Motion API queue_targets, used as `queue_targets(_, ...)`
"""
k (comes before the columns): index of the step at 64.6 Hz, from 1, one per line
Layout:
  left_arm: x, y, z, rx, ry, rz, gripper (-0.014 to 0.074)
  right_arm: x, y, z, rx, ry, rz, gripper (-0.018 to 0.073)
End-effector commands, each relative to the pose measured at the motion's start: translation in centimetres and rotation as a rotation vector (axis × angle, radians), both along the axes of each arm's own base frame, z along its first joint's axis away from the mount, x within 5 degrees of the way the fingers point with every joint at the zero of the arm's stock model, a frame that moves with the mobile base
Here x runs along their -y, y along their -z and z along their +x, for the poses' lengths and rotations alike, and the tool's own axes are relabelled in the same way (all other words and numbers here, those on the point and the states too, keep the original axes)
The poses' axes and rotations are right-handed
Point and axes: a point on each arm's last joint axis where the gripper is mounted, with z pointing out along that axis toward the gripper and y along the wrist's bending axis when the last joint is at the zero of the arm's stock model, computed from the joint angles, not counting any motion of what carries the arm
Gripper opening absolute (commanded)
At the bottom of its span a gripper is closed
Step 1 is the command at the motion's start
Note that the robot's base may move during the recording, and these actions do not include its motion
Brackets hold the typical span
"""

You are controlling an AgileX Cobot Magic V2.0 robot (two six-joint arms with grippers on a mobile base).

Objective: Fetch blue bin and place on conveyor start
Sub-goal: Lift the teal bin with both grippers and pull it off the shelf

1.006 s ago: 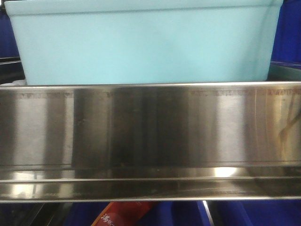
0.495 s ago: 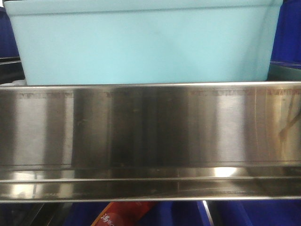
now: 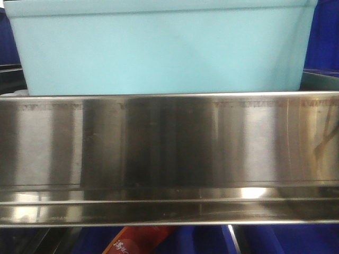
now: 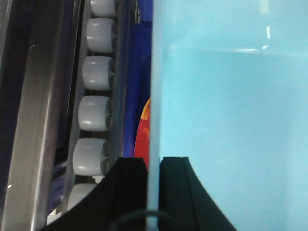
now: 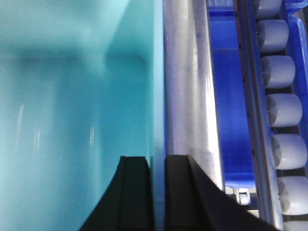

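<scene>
The pale aqua blue bin fills the top of the front view, its long side wall sitting just behind a shiny steel shelf lip. In the left wrist view my left gripper is shut on the bin's left rim, one black finger outside and one inside the bin. In the right wrist view my right gripper is shut on the right rim of the bin in the same way. The conveyor start is out of view.
Rows of grey rollers run along both outer sides. Dark blue crates stand beside the bin. A red packet lies below the steel shelf, and a steel rail runs along the bin's right wall.
The bin has risen very slightly in the front view; otherwise nothing has visibly moved.
</scene>
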Motion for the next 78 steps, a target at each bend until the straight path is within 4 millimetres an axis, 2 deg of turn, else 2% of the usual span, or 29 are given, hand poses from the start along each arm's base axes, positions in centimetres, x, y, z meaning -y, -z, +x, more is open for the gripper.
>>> queue_targets(1, 0.0, -2.4, -1.4, 0.064, 0.015, 0.014, -0.0111, 0.4, -2.4, -1.1, 0.081, 0.001, -0.002, -0.0158)
queue_targets(21, 0.2, -8.3, -6.4, 0.219, 0.071, -0.01, -0.0111, 0.4, -7.6, -5.4, 0.232, -0.001, -0.026, -0.0158)
queue_targets(30, -0.2, -10.7, -7.0, 0.293, 0.067, -0.034, -0.0111, 0.6, -9.7, -6.7, 0.284, 0.0, -0.026, -0.0158)
queue_targets(37, -0.5, -13.0, -7.3, 0.371, 0.057, -0.051, -0.0111, 0.9, -12.5, -7.3, 0.365, 0.014, -0.006, -0.0158)
queue_targets(45, -0.9, -14.6, -7.6, 0.427, 0.05, -0.058, -0.0111, 1.3, -14.7, -7.7, 0.442, 0.011, -0.004, -0.0158)
queue_targets(54, -1.0, -15.4, -7.8, 0.453, 0.056, -0.063, -0.0111, 1.5, -15.9, -8.0, 0.483, 0.003, -0.005, -0.0158)
queue_targets(78, -1.1, -15.5, -7.7, 0.461, 0.051, -0.049, -0.0111, 1.5, -16.0, -8.0, 0.487, -0.03, -0.03, -0.0162)
